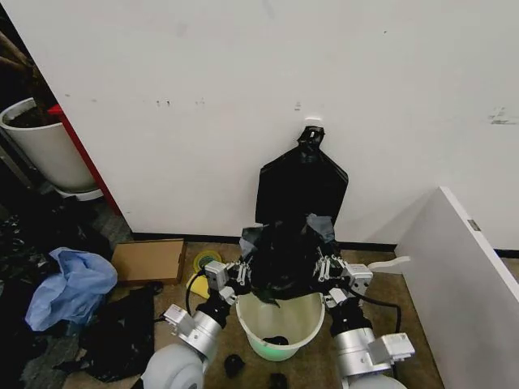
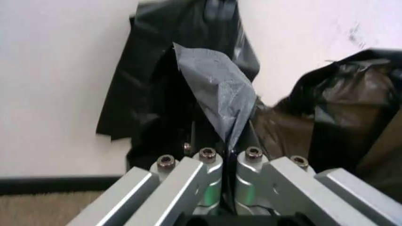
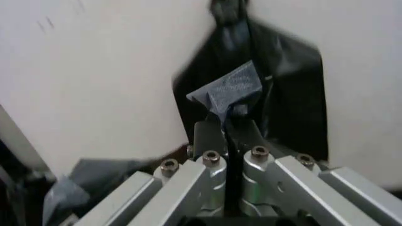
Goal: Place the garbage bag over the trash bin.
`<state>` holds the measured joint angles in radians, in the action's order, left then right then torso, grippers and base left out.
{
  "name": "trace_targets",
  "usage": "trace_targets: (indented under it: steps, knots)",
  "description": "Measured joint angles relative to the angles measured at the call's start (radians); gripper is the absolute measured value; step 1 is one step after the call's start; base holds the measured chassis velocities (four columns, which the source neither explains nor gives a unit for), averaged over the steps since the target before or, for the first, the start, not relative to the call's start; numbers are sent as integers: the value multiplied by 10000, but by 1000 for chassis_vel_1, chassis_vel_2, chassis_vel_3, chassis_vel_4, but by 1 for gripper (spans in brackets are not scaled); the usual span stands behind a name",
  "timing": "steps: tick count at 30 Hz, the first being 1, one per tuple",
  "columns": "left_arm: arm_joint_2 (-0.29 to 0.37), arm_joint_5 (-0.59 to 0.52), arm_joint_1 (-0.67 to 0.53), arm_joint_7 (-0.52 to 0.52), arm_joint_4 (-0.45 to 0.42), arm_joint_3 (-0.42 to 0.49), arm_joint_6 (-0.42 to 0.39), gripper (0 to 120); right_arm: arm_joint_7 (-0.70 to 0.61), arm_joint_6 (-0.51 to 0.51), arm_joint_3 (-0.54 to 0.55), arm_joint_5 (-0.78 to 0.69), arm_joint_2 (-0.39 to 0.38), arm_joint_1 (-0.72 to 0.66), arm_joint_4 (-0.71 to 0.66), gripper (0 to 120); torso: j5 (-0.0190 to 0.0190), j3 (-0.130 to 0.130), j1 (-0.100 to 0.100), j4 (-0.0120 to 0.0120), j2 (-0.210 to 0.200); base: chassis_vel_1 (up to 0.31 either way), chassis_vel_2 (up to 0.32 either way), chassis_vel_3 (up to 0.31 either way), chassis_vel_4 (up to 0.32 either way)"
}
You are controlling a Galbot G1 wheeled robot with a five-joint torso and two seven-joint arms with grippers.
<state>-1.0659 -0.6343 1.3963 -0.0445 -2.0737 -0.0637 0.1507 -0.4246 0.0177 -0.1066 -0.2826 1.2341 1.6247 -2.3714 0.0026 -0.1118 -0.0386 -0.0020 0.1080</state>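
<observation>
Claws [image 1: 243,274] [image 1: 323,269] pinching garbage bag [image 1: 280,255] edges

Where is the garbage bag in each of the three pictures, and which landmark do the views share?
Head view: the garbage bag hangs at centre, over the trash bin, held between the left hand and right hand.
Left wrist view: a grey fold rises from the shut hand.
Right wrist view: a small fold sits above the shut hand.
Shared landmark: the black bundle on the wall.

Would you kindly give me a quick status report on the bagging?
Left gripper and right gripper shut on garbage bag. Bag bunched above trash bin, not yet over rim. Nothing in the way.
</observation>
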Motion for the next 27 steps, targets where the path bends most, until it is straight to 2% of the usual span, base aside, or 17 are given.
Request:
trace_targets:
  steps: [3, 8, 16, 20, 22, 23, 27]
  knots:
    - [52, 237, 148, -39, 143, 63, -96, 0, -578, 673, 174, -208, -239, 108, 120, 0, 1, 0, 0, 1, 0, 0, 0, 0, 0]
    - [198, 467, 315, -77, 112, 32, -122, 0, -765, 905, 439, -421, -424, 360, 70, 0, 0, 0, 0, 0, 0, 0, 0, 0, 0]
    - [531, 760, 549, -181, -157, -259, -73, 0, -665, 801, 595, -591, -525, 492, -39, 0, 0, 0, 0, 1, 0, 0, 0, 0, 0]
    - [615, 1363, 705, -222, -116, -334, 136, 0, -754, 915, 581, -1017, -557, 485, 159, 0, -1, 1, 0, 0, 0, 0, 0, 0, 0]
    - [667, 1492, 827, -236, -319, -410, 188, 0, -807, 929, 572, -1522, -587, 449, 142, 0, -1, 0, 0, 1, 0, 0, 0, 0, 0]
    - [782, 1508, 960, -248, -694, -499, 239, 0, -650, 642, 429, -1949, -632, 344, 6, 0, 0, 1, 0, 0, 0, 0, 0, 0, 0]
    - [950, 1510, 1141, -248, -933, -543, 303, 0, -255, 274, 189, -2241, -692, 143, -50, 0, 2, 1, 0, 1, 1, 0, 0, 0, 0]
